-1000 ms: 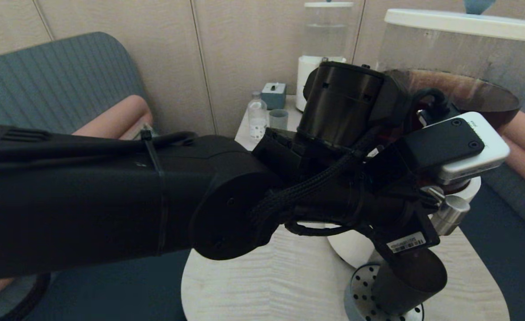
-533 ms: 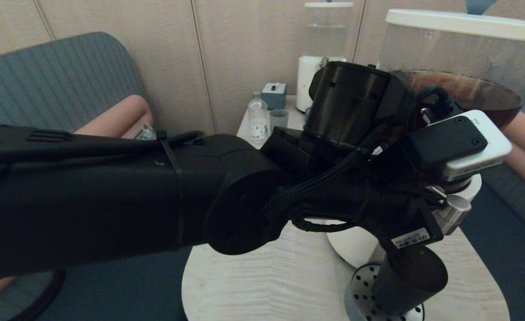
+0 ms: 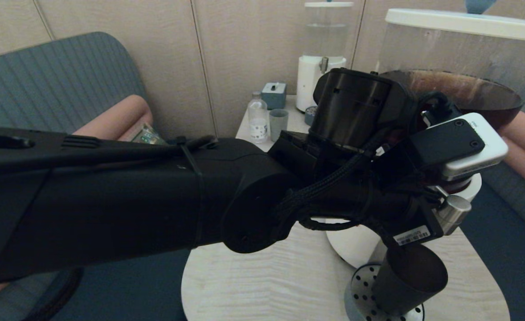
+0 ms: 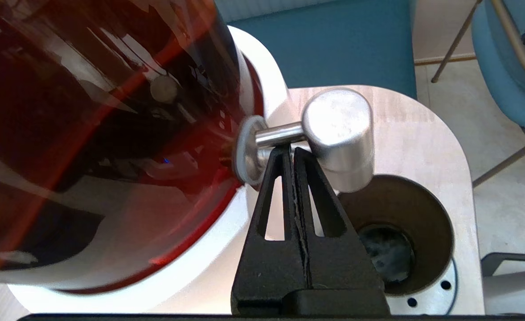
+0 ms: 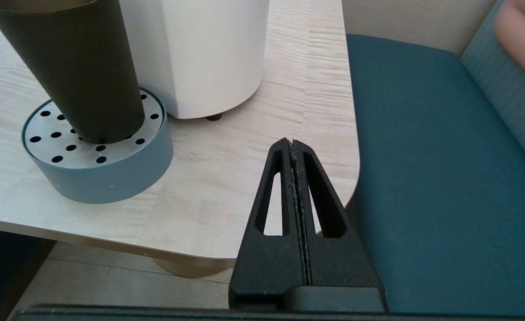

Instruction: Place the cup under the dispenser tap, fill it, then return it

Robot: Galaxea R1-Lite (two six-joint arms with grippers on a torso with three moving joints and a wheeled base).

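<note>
Left wrist view: left gripper (image 4: pixel 291 151) pressed together, tips at the dispenser tap's (image 4: pixel 340 133) stem, clamping nothing
Fingers (image 4: pixel 309 187) meet with no gap, just under the steel stem beside the dark-liquid tank. The cup (image 4: pixel 398 236) stands upright on the perforated drip tray (image 5: pixel 97 171) directly below the spout. Right gripper (image 5: pixel 293 147) likewise pressed together, holding nothing, hanging near the table's (image 5: pixel 253 147) edge

The black tapered cup (image 4: pixel 396 236) stands upright and open-mouthed just below and beyond the closed left gripper (image 4: pixel 291 151), whose tips touch the brushed-steel dispenser tap (image 4: pixel 338 133) directly above that cup
</note>
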